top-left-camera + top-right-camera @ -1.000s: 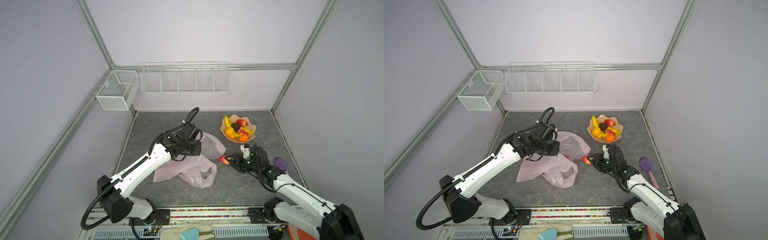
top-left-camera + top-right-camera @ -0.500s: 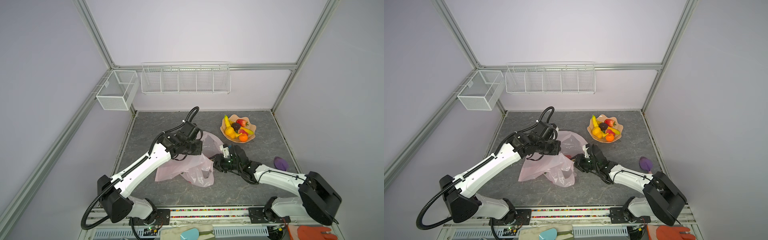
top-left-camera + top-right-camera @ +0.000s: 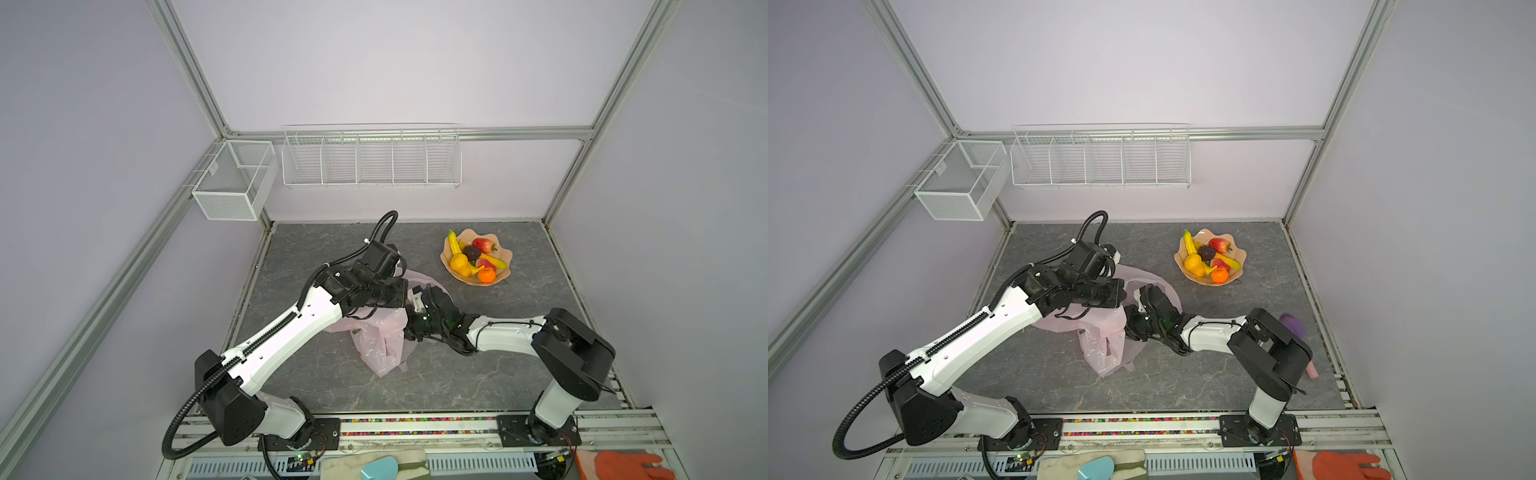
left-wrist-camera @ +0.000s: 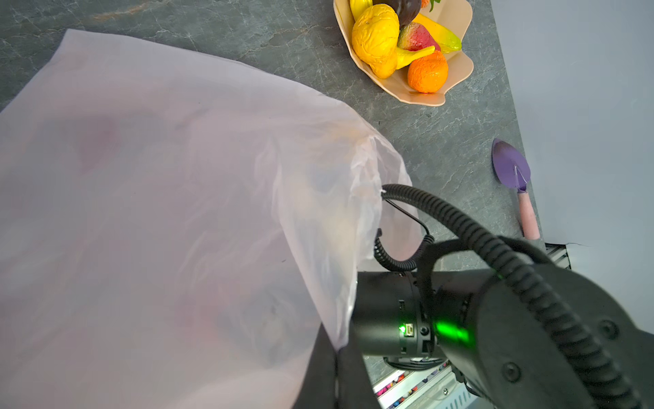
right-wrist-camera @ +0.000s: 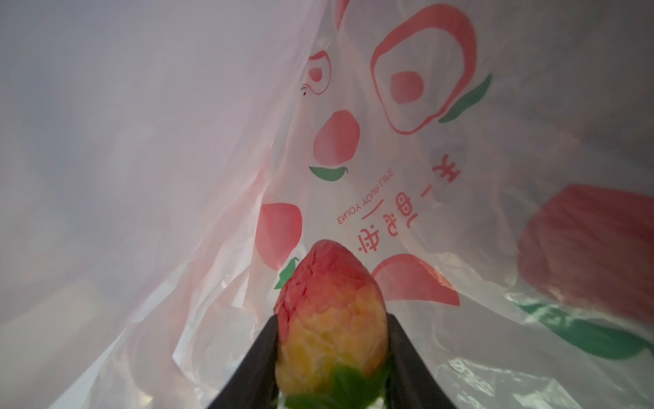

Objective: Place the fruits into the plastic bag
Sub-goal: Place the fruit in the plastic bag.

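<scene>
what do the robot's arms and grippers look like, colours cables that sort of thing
Both arms have white shells on the long links, left arm and right arm, with chunky black joint housings. The right wrist carries a thick black corrugated hose, a thin coiled black cable and a green light. The right gripper has flat black fingers.

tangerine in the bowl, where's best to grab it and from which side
Probably from straight above, jaws closing across the widest part of the tangerine. It is round, so no side grips better, but it sits by the rim of the bowl with a banana and a strawberry crowding its inner side, so a low sideways approach looks blocked.
</scene>
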Action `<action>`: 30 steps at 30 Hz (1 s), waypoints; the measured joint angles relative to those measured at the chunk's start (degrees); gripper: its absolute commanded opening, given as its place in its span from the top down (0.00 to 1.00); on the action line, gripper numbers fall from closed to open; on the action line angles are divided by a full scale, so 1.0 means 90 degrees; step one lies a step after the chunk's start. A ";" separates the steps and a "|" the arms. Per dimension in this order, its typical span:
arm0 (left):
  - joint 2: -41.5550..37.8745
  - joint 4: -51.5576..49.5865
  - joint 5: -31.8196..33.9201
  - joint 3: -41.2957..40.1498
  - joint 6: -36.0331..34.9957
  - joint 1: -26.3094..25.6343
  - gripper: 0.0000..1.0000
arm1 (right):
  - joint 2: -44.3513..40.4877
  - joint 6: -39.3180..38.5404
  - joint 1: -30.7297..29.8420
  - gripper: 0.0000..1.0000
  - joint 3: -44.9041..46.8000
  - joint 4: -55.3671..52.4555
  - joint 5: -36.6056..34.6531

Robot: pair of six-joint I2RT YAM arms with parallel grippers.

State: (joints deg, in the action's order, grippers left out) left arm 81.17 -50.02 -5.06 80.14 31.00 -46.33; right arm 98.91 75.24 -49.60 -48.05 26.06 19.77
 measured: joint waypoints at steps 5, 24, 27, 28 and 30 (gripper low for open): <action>-0.0015 -0.0046 0.0005 0.0000 -0.0002 0.0005 1.00 | 0.0182 -0.0002 0.0085 0.67 -0.0172 -0.0022 -0.0007; -0.0126 0.0066 -0.0335 -0.0289 0.0029 0.0012 1.00 | 0.1122 -0.0172 0.0219 0.64 -0.1324 -0.0532 0.0240; -0.0126 0.0124 -0.0386 -0.0311 0.0039 0.0012 1.00 | 0.1324 -0.0172 0.0158 0.60 -0.1360 -0.0573 0.0357; -0.0126 0.0148 -0.0401 -0.0330 0.0046 0.0012 1.00 | 0.1358 -0.0172 0.0146 0.59 -0.1370 -0.0624 0.0393; -0.0126 0.0197 -0.0425 -0.0386 0.0051 0.0012 1.00 | 0.1418 -0.0192 0.0124 0.57 -0.1462 -0.0767 0.0464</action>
State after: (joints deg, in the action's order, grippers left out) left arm 80.03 -48.25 -8.88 76.66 31.46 -46.22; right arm 111.68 73.52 -48.49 -61.21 19.16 23.94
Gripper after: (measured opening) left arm 0.047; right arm 0.422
